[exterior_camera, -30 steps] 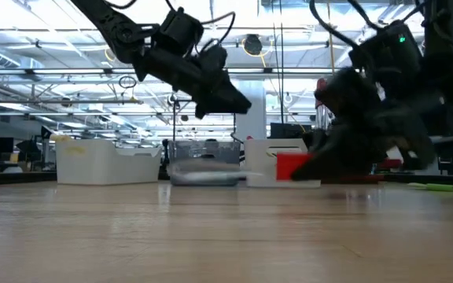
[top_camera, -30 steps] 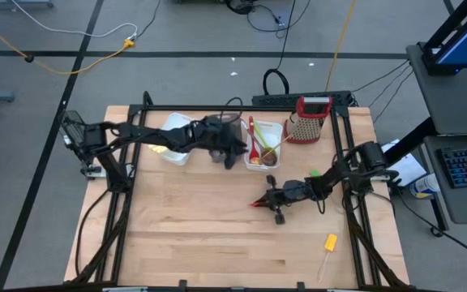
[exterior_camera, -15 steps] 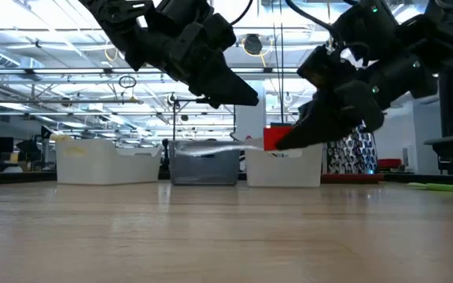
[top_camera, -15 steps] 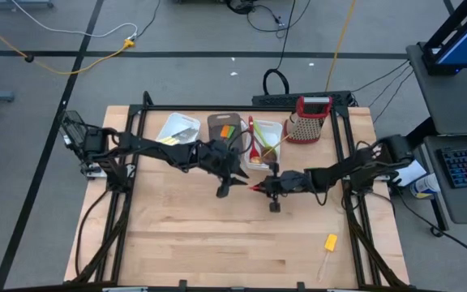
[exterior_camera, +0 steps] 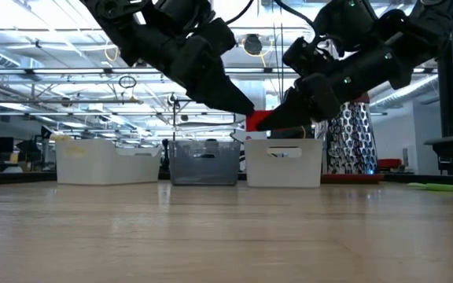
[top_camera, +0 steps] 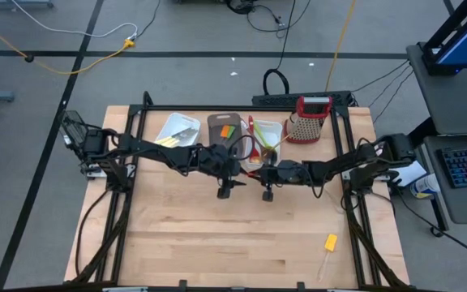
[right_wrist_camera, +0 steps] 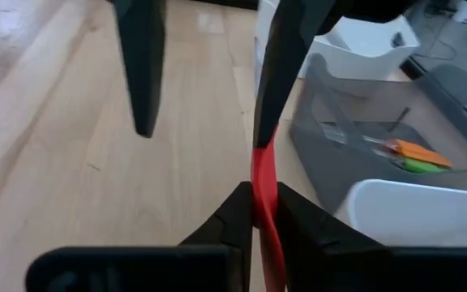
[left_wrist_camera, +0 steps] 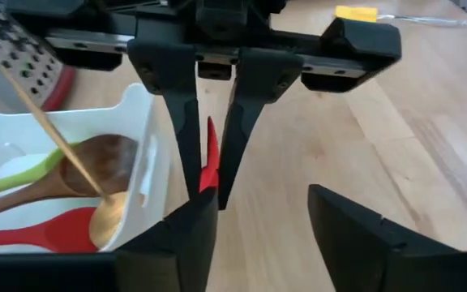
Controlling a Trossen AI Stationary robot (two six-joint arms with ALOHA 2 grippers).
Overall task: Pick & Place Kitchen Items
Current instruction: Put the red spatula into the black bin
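Observation:
My right gripper (top_camera: 258, 171) is shut on a slim red utensil (right_wrist_camera: 263, 174) and holds it in the air near the right white tub (top_camera: 275, 130). My left gripper (top_camera: 242, 168) is open and faces it tip to tip. In the right wrist view the left gripper's two fingers (right_wrist_camera: 201, 134) stand apart. The utensil's free end (left_wrist_camera: 210, 154) lies beside one of them. The white tub holds a wooden spoon (left_wrist_camera: 96, 162), a green spoon (left_wrist_camera: 14, 182), a red spoon (left_wrist_camera: 31, 231) and a gold spoon (left_wrist_camera: 108, 223). My right gripper pinches the red utensil between its two fingers (right_wrist_camera: 298, 219), coming level from the table's right. The red strip (right_wrist_camera: 259, 166) runs along the fingers and sticks out past their tips, lifted clear of the table. Head or handle, I cannot tell. My left gripper: I cannot tell whether its finger touches the utensil's end.
Three tubs stand in a row at the far side: white (top_camera: 177, 130), grey (top_camera: 224, 126), white. The red-topped grater (top_camera: 308, 120) stands to their right. A yellow-headed spatula (top_camera: 329, 243) lies near the front right. A green utensil (exterior_camera: 435, 186) lies at the table's right.
My right gripper has lifted the red utensil off the table and carried it up and toward the far edge, near the right white tub. My left gripper has come away from the tubs toward the near edge and now faces the right gripper.

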